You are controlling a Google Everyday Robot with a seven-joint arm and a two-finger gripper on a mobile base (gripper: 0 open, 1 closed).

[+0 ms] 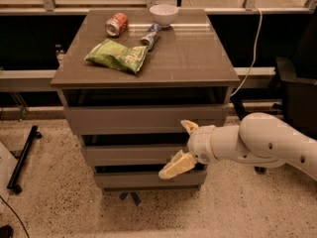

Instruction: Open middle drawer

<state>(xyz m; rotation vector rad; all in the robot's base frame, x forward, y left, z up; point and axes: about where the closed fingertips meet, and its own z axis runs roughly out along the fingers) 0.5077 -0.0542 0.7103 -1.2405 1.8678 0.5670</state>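
The cabinet (148,128) is set in the middle, and its counter (198,58) is loaded with loose things. The arm (267,145) is brought in low from 3 o'clock, probably so that the fronts can be met squarely. The middle drawer (129,154) is found second of three, under the top drawer (138,119) and over the bottom drawer (143,179). It appears shut or nearly so, with a dark gap along its upper edge.

The hand (173,149) is held before the drawer's 3 o'clock end, spread wide, with nothing gripped. One finger is pointed toward 10, up at that gap, and the other toward 7, across the lower edge. No handle is offered, so an edge is likely being sought for the pull.

A chair (297,98) is stood at 3 o'clock beside the arm, and a cable (255,48) is hung behind it. On the counter a chip bag (116,57), a bowl (164,14) and two cans (150,36) are laid, all well above the drawer. Nothing is seen blocking its front.
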